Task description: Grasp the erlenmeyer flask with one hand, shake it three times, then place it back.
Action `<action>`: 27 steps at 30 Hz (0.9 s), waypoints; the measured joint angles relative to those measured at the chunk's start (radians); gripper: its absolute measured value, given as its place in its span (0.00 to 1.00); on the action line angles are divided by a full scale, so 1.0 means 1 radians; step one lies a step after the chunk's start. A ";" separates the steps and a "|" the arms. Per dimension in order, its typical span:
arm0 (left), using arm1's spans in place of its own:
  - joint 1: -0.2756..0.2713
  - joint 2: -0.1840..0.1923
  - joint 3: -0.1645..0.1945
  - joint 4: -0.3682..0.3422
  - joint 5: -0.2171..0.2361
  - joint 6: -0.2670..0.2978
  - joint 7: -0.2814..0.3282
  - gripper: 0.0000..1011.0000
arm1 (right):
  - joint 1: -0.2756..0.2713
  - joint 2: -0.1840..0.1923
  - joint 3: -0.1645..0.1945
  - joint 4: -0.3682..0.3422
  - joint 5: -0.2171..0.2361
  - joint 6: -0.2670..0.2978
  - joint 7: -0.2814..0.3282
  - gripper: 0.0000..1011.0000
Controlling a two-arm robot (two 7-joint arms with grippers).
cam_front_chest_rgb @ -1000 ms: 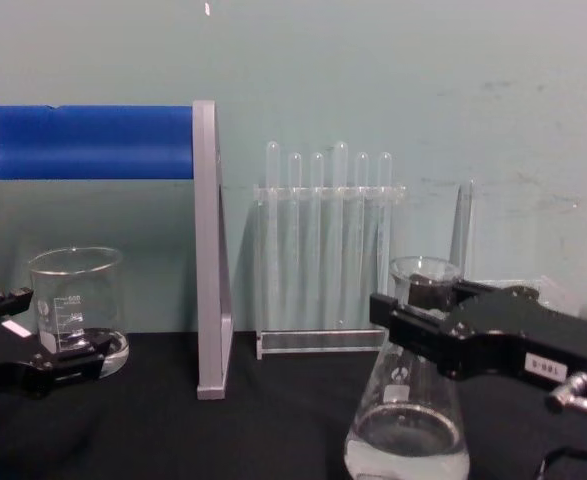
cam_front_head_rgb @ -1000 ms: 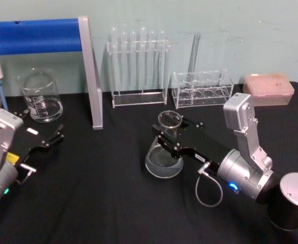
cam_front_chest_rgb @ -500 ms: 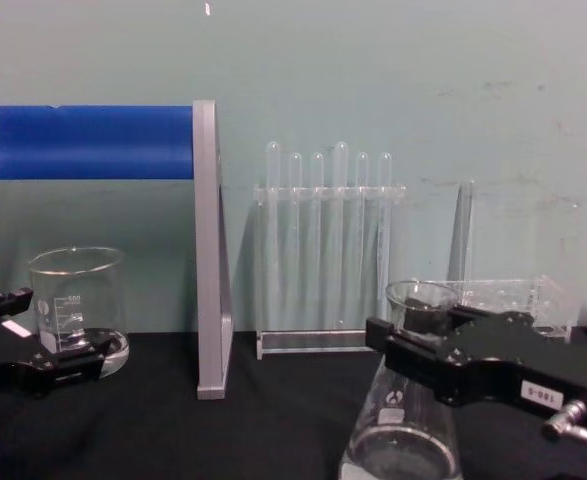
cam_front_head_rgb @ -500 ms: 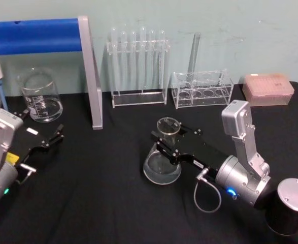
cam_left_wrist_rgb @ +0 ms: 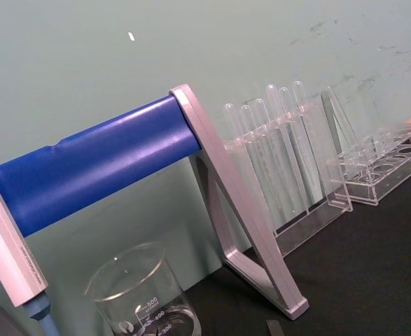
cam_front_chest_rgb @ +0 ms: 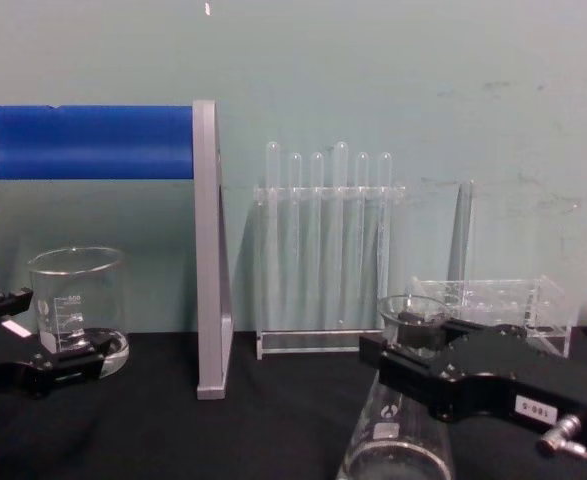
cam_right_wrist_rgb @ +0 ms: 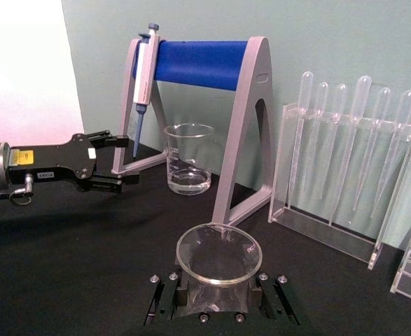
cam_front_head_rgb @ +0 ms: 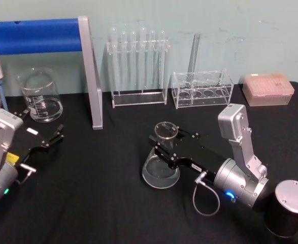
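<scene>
Right black gripper w/ numbered sticker clamped on clear glass erlenmeyer flask neck, keeps base free to swing; left black gripper idle, jaws apart.

The squat clear glass graduated beaker carries white scale marks; in the left wrist view the figures 500, 400 and 300 can be made out beside them. The small white sticker on the black right gripper bears dark digits too blurred to read. The clear glass conical erlenmeyer flask shows a small round white logo, with no legible wording.
</scene>
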 joint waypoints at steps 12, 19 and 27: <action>0.000 0.000 0.000 0.000 0.000 0.000 0.000 0.99 | -0.003 0.002 -0.005 0.007 -0.001 0.010 0.003 0.45; 0.000 0.000 0.000 0.000 0.000 0.000 0.000 0.99 | -0.004 0.002 -0.009 0.010 -0.002 0.015 0.003 0.45; 0.000 0.000 0.000 0.000 0.000 0.000 0.000 0.99 | -0.004 0.004 -0.011 0.008 -0.004 0.016 0.002 0.45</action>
